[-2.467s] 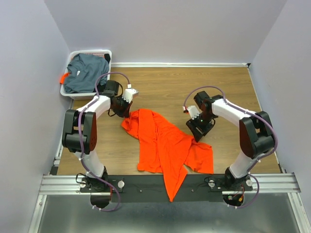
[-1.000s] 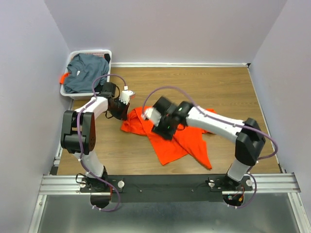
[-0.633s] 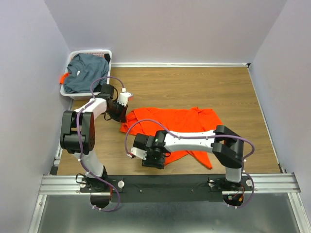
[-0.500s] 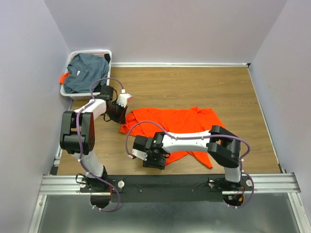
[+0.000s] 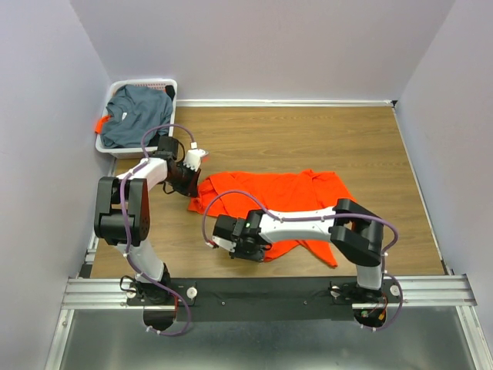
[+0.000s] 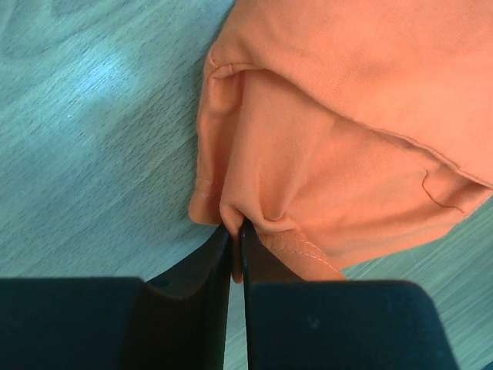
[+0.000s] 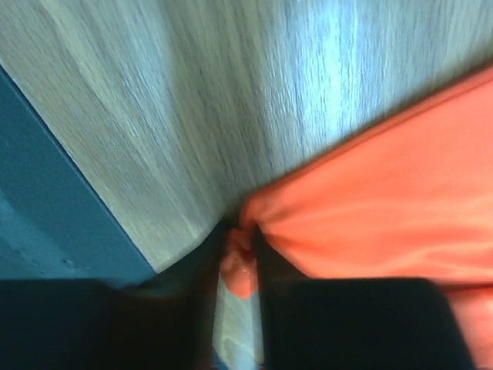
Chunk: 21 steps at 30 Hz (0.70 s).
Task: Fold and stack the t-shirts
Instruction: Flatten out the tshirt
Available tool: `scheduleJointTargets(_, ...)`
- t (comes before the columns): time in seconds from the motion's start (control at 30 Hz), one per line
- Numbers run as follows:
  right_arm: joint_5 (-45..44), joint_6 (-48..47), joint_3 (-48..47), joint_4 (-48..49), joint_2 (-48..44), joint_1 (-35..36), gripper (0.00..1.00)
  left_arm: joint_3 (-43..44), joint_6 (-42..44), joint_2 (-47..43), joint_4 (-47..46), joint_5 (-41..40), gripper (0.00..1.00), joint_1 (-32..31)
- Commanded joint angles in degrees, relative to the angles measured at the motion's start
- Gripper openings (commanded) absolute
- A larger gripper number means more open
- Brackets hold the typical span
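An orange t-shirt (image 5: 279, 193) lies spread across the middle of the wooden table. My left gripper (image 5: 187, 179) is shut on the shirt's far left corner; the left wrist view shows a pinch of orange hem (image 6: 235, 223) squeezed between the two black fingers. My right gripper (image 5: 245, 245) reaches across to the shirt's near left edge and is shut on a fold of orange cloth (image 7: 245, 250), low over the table. A dark grey-blue t-shirt (image 5: 137, 112) lies bunched in the basket at the back left.
A white slotted basket (image 5: 140, 83) stands in the back left corner against the wall, with a bit of orange-red cloth (image 5: 101, 123) showing at its left side. The black rail (image 5: 262, 289) with both arm bases runs along the near edge.
The right arm swept from the right edge of the shirt down to its near left edge and its jaws closed on the cloth. The shirt has been spread out wider. The left gripper kept its hold.
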State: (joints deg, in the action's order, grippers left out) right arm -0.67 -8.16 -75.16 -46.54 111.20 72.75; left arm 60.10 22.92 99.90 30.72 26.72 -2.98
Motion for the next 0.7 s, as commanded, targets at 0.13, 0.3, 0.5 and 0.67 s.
scheduleJointTargets(0.13,-6.63,0.96,3.44,1.90,-4.22,-3.13,0.01,1.60,2.13,-0.93,1.18,0.53,0.14,0.52)
scheduleJointTargets(0.3,-8.82,-2.55,0.80,1.98,-14.42,-11.21,0.01,3.45,4.06,-2.16,2.68,0.35,0.14,0.52)
scheduleJointTargets(0.5,-10.84,-6.16,-0.78,2.60,-22.25,-22.38,0.01,6.17,5.47,-2.60,4.78,1.49,0.17,0.61)
scheduleJointTargets(0.67,-11.81,-9.24,-0.78,4.00,-25.06,-31.17,0.01,9.16,7.05,-2.51,7.07,2.55,0.20,0.44)
